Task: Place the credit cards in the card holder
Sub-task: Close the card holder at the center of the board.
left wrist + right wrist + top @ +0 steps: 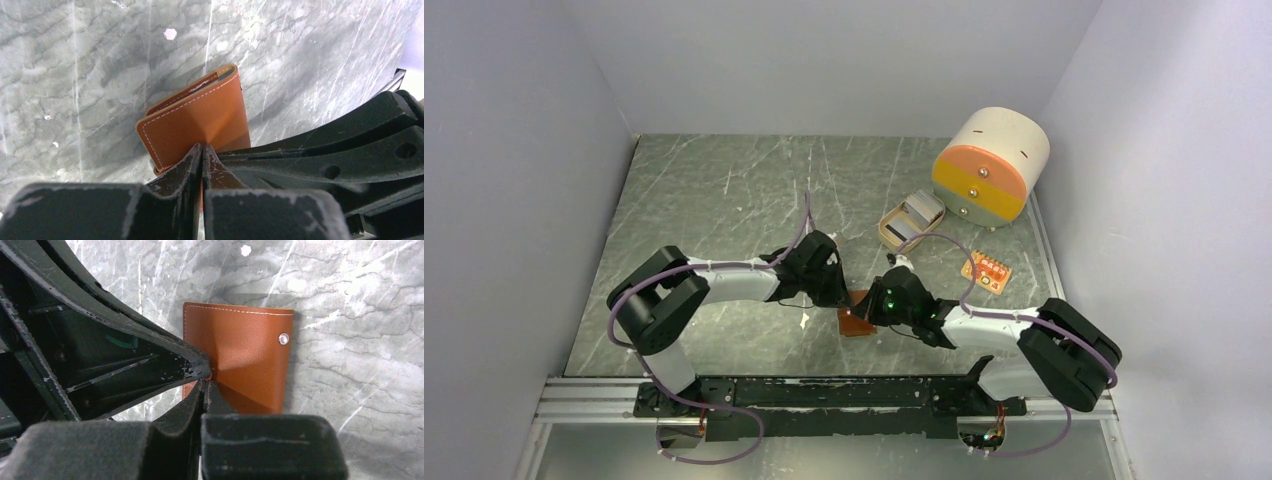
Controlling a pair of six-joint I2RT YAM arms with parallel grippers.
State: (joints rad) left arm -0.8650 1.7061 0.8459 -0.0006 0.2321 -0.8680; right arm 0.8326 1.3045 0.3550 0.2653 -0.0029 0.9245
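- While both wrists sit low over the table (724,200), my left gripper (202,152) shows at the bottom centre of its own view. Its fingers are pressed together on the near edge of the card holder (200,115), and the leather puckers out from the nip.
- Right gripper (206,387), bottom centre of its view, same story: pads squeezed tight on the brown leather, with a crease fanning away from the pinch.
- From the left wrist, the holder runs away from the fingers toward the upper middle of the frame, its long axis leaning a touch left. At the far end the two leaves gape a sliver, so it reads to me as folded, not opened.
- From the right wrist, the snap stud (284,338) sits toward the far right corner, well clear of my fingers.
- I can't tell whether the holder rests on the table or hangs just off it.
- In the top view, the two grippers meet nose to nose at centre frame with the holder between them, so neither arm is nearer.
- Further up and right, the credit cards (921,208) lie as a pale stack in the tan dish (890,232), well apart from the holder and on the right arm's side.
- My call: the holder needs spreading first, then the right arm is the one to fetch the cards.
- Farthest back, the drum box (991,165) stands in the upper right.
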